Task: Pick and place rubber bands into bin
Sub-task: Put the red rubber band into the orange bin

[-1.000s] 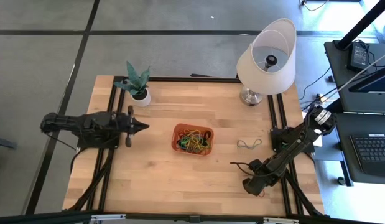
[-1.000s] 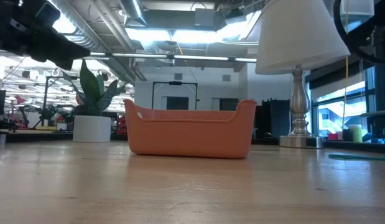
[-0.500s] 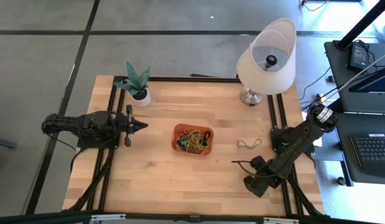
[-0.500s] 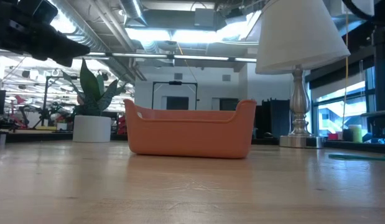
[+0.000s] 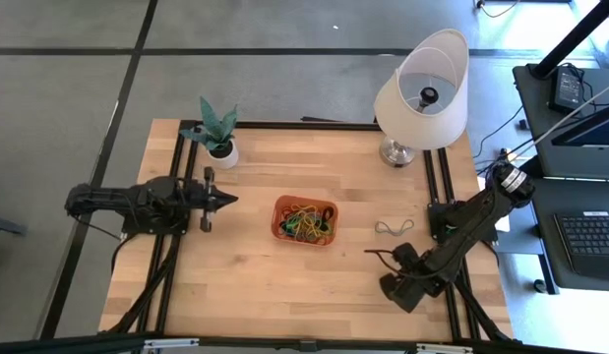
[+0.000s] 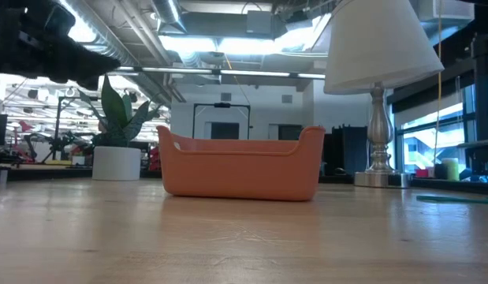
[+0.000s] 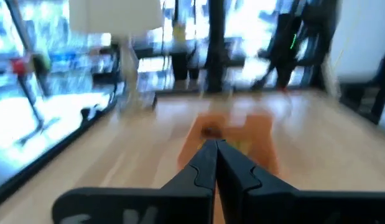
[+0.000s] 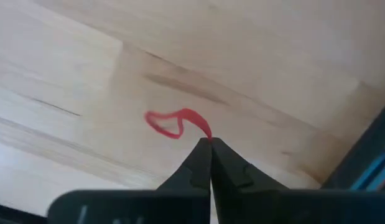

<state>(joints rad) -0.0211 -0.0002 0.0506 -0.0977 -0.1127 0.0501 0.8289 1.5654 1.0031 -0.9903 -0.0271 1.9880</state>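
A thin red rubber band [image 8: 173, 122] hangs from the tips of the right gripper [image 8: 209, 142]. Its two dark fingers are pinched tight on one end of the band, and the rest of the loop droops in a bent shape above the wood. In the high view the right gripper [image 5: 408, 279] is near the front right part of the table [image 5: 245, 285], and its dark arm runs back at a slant to the right edge.

The bin [image 5: 305, 220] sits near the middle of the table. It is a small orange plastic tray with round corners and low walls. Inside it lies a tangled heap of rubber bands [image 5: 309, 223] in green, yellow, red and black. One more band, a green one [image 5: 394, 228], lies flat on the wood between the bin and the right arm.

The left gripper [image 5: 230, 199] is to the left of the bin and points at it. Its fingers are pressed together and hold nothing. Its arm is stretched out high across the left side.

The table is pale wood planks with black rails. A lamp [image 5: 420, 90] with a white shade stands at the back right. A green plant in a white pot [image 5: 217, 132] stands at the back left.
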